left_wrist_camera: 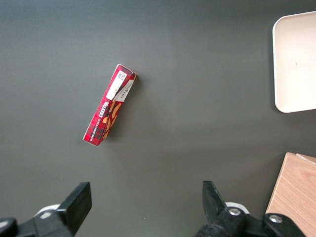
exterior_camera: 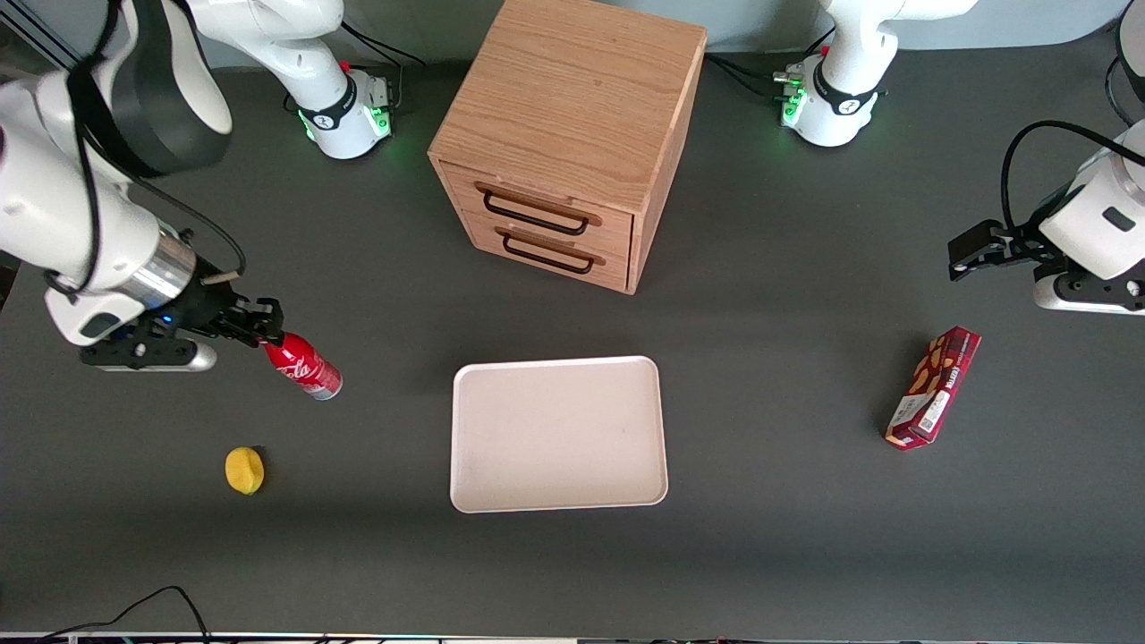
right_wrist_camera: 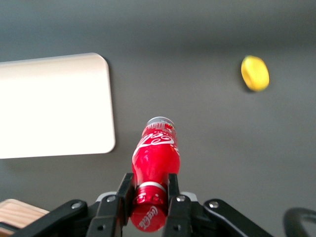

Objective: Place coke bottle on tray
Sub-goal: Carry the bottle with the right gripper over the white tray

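The right arm's black two-finger gripper (exterior_camera: 265, 329) is at the working arm's end of the dark grey table (exterior_camera: 787, 501), its fingers (right_wrist_camera: 174, 190) closed on the neck of the small slim red coke bottle (exterior_camera: 302, 365) just below the red cap (white lettering shows along the body). The bottle is tilted, silvery base pointing away from the gripper; whether the base touches the table cannot be told. The large flat pale pinkish-white tray (exterior_camera: 465, 487) lies well apart from it, in front of the wooden two-drawer cabinet (exterior_camera: 572, 116). A small yellow rounded object (exterior_camera: 244, 470) sits nearer the front camera than the bottle. A dark red rectangular snack box (exterior_camera: 932, 386) lies toward the parked arm's end
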You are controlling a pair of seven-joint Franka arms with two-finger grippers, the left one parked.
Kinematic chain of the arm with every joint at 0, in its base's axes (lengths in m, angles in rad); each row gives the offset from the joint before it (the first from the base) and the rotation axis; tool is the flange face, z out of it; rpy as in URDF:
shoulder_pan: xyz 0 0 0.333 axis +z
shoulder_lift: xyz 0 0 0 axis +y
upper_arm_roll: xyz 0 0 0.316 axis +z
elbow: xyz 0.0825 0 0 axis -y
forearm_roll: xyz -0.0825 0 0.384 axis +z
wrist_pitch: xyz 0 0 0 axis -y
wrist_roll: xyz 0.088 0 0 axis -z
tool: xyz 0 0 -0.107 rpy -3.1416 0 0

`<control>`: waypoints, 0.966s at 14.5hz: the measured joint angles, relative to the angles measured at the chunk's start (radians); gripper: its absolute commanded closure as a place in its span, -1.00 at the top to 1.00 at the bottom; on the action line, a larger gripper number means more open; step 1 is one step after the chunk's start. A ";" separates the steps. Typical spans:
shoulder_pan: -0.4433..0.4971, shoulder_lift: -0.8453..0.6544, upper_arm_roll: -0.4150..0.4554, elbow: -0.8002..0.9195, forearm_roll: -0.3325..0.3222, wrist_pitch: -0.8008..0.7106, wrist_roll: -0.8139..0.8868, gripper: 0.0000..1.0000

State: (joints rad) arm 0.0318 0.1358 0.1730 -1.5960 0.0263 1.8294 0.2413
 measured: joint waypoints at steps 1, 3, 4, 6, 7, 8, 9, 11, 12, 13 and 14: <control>0.013 0.008 0.002 0.041 0.003 -0.015 0.008 -1.00; 0.053 0.053 0.005 0.108 0.005 -0.029 0.064 -1.00; 0.076 0.091 0.005 0.142 0.005 -0.028 0.099 -1.00; 0.125 0.191 0.006 0.220 0.005 -0.025 0.151 -1.00; 0.146 0.247 0.006 0.265 0.005 -0.023 0.169 -1.00; 0.161 0.304 0.005 0.313 0.005 -0.019 0.186 -1.00; 0.168 0.358 0.005 0.359 0.005 -0.014 0.195 -1.00; 0.173 0.453 0.005 0.430 0.005 0.022 0.196 -1.00; 0.173 0.493 0.004 0.451 0.005 0.056 0.196 -1.00; 0.173 0.528 0.004 0.464 0.005 0.095 0.196 -1.00; 0.174 0.561 0.004 0.472 0.005 0.138 0.196 -1.00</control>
State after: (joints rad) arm 0.2061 0.6971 0.1773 -1.1244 0.0314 1.9672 0.4377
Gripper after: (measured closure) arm 0.687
